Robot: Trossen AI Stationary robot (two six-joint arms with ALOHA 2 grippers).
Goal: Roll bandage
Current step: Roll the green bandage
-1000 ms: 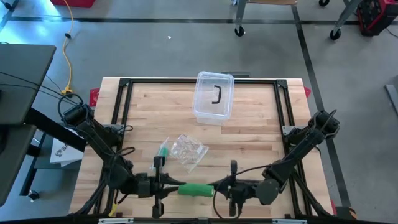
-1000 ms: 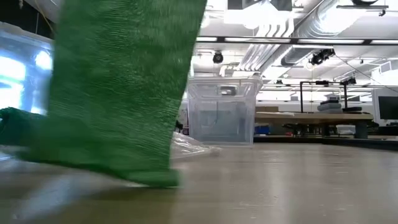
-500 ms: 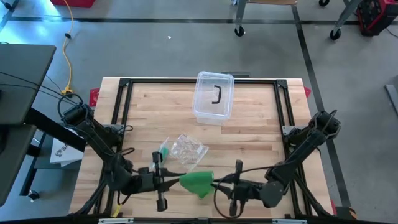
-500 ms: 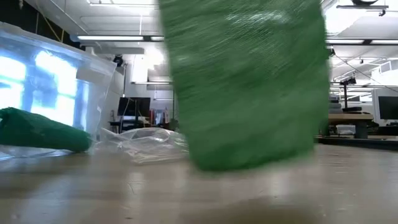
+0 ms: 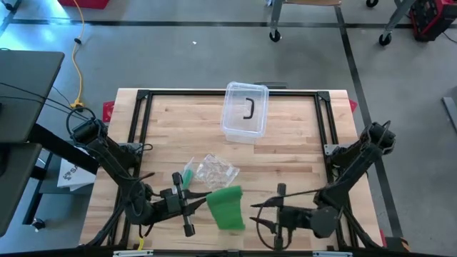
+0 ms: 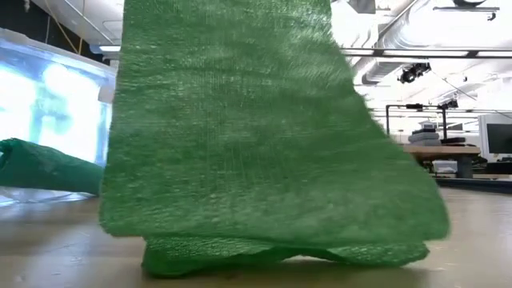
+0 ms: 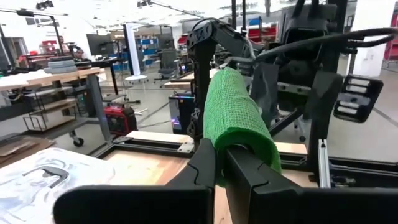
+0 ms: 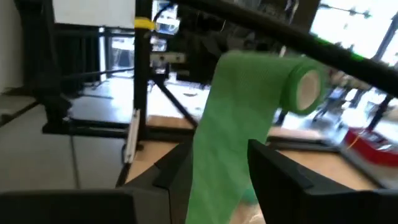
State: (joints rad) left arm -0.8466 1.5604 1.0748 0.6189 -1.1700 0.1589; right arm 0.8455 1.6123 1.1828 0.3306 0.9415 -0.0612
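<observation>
Green bandage (image 5: 227, 206) hung bottom centre, roll end clamped in left gripper (image 5: 187, 203), tail trailing down-frame; right gripper (image 5: 265, 215), fingers parted, stood just rightward, released.

overhead, table-level, 2 wrist cameras share bandage (image 5: 226, 207).

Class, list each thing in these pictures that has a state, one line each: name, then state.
Green bandage: partly unrolled, loose end draped onto the table.
Left end effector: shut on the bandage.
Right end effector: open, holding nothing.
Clear plastic box: upright, on the table.
Plastic wrapper: crumpled, lying flat.
</observation>
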